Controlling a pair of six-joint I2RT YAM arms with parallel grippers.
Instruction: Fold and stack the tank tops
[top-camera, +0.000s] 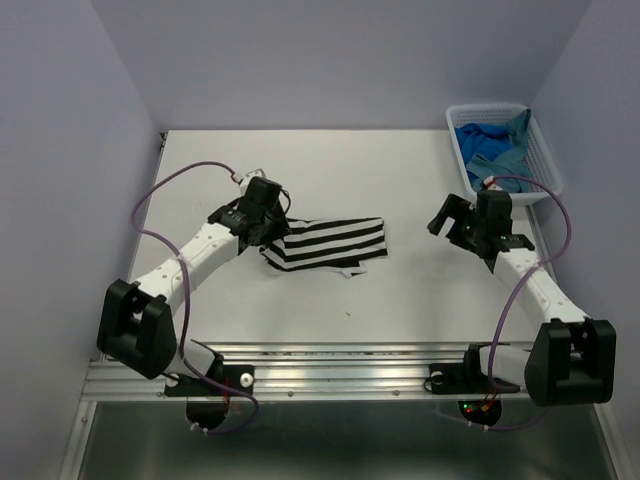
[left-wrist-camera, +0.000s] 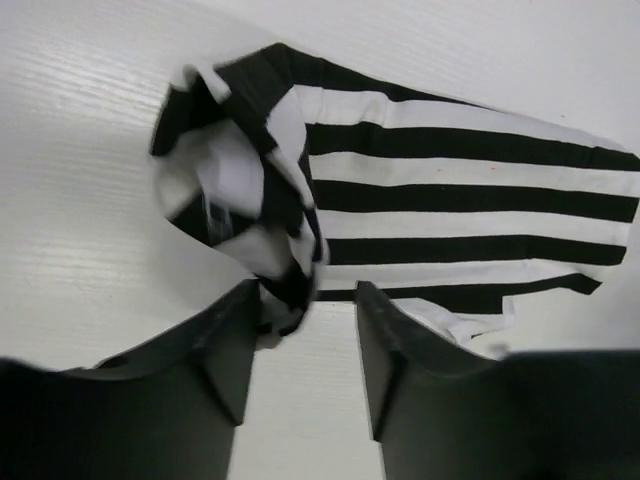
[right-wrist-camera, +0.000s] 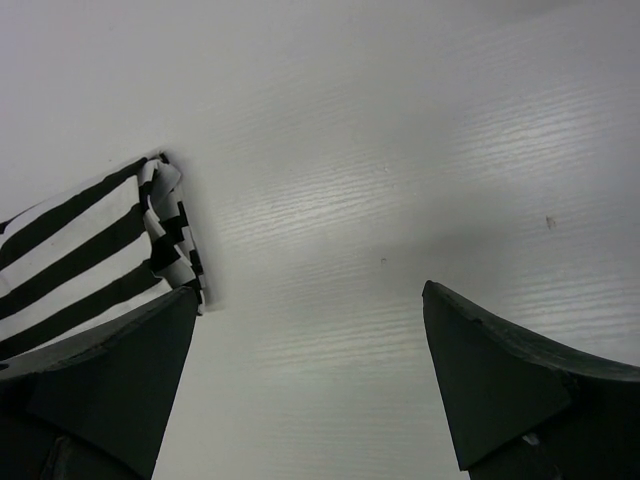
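Left wrist view: the left claw (left-wrist-camera: 308, 300) is well above the tabletop (left-wrist-camera: 90, 220). Its jaws are parted, with bare surface showing in the gap and nothing pinched. The bunched end of the striped tank top (left-wrist-camera: 450, 190) sits right at the fingertips, and one fold touches the inner tip of the left finger (left-wrist-camera: 225, 350). The rest of the cloth runs flat, ahead of the claw and to its right. My reading is that the claw is set at this crumpled end because that part needs squaring up before a clean fold.

Right wrist view: the right claw (right-wrist-camera: 310, 292) has its jaws spread wide and empty, with only tabletop between them. The striped top's other end lies ahead and to this claw's left, just past the left finger. Whether it touches the finger, I cannot tell. The claw is probably posted there to take that edge.

Top external view: the striped top lies as a flat band between the two claws, with the left claw at its end and the right claw apart from it. Beyond the right claw, at the far corner, the basket (top-camera: 484, 106) holds two blue tank tops (top-camera: 492, 145), heaped and unfolded. No stack has been begun.
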